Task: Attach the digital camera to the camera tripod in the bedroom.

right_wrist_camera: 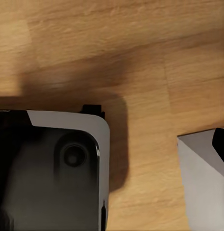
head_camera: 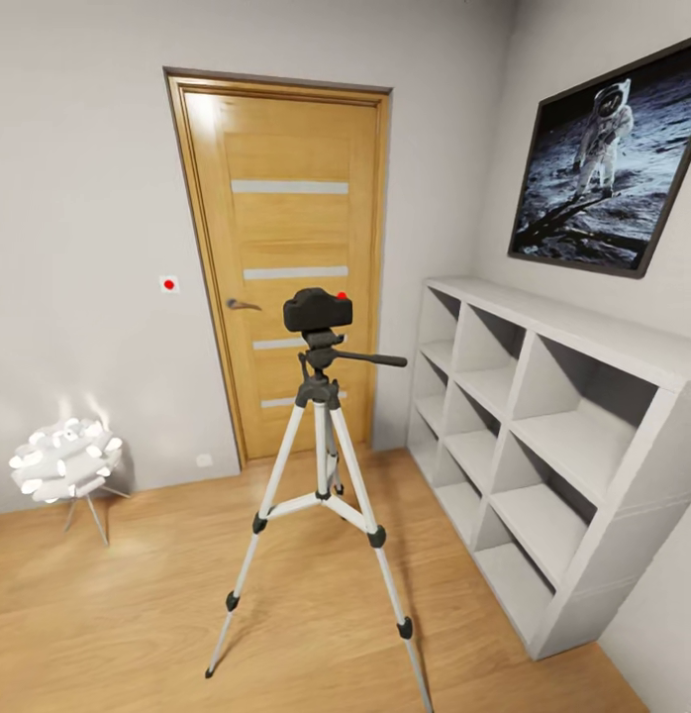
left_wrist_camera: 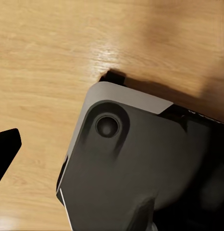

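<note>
The digital camera [head_camera: 318,310] already sits on the camera tripod [head_camera: 321,465] head, at 12 o'clock; the task looks finished. Tool state: cannot tell.

Wooden door [head_camera: 286,267], shut, in the far wall, with pale horizontal strips and a dark lever handle [head_camera: 243,305] on its left side. Small white wall plate with red dot [head_camera: 168,284] just left of the door, at about handle height. White petal-shaped floor lamp [head_camera: 64,459] on thin legs, well left of the door and lower. White cube shelf unit [head_camera: 543,436] right of the door along the side wall. Framed astronaut picture [head_camera: 611,158] above the shelves.
</note>
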Available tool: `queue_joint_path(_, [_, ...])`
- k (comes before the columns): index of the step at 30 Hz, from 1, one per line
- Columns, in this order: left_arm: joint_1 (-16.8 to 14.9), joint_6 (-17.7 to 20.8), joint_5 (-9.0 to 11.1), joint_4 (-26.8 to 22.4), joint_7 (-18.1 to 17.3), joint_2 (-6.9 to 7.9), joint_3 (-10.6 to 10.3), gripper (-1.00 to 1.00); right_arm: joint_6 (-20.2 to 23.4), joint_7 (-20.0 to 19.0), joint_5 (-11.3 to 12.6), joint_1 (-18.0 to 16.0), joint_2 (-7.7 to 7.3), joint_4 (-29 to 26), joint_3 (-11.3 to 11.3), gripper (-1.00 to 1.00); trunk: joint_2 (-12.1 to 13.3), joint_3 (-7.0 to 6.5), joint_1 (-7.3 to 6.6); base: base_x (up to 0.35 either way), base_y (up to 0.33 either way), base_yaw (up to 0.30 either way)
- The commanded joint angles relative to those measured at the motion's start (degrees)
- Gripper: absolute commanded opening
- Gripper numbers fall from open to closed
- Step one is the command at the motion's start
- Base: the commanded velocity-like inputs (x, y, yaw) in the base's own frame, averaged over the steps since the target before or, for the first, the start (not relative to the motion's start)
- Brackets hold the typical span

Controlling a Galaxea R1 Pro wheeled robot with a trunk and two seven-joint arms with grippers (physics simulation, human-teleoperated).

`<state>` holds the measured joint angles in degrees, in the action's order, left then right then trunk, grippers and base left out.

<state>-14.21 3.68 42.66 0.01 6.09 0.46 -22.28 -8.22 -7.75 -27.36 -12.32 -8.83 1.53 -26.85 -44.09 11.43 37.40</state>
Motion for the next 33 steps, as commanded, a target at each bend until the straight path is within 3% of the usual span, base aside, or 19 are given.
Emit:
queue_joint_path(1, [0.0, 0.2, 0.4, 0.0, 0.1, 0.00, -0.5, 1.00, -0.3, -0.1, -0.4, -0.1, -0.04, 0.2, -0.5, 1.00, -0.1, -0.01, 0.01, 0.000, 0.000, -0.100])
queue_joint_path(33, [0.0, 0.1, 0.5, 0.0, 0.2, -0.02, -0.5, 1.00, -0.1, -0.1, -0.8, -0.1, 0.06, 0.2, 0.0, 1.00, -0.1, -2.28, 0.01, 0.000, 0.000, -0.072])
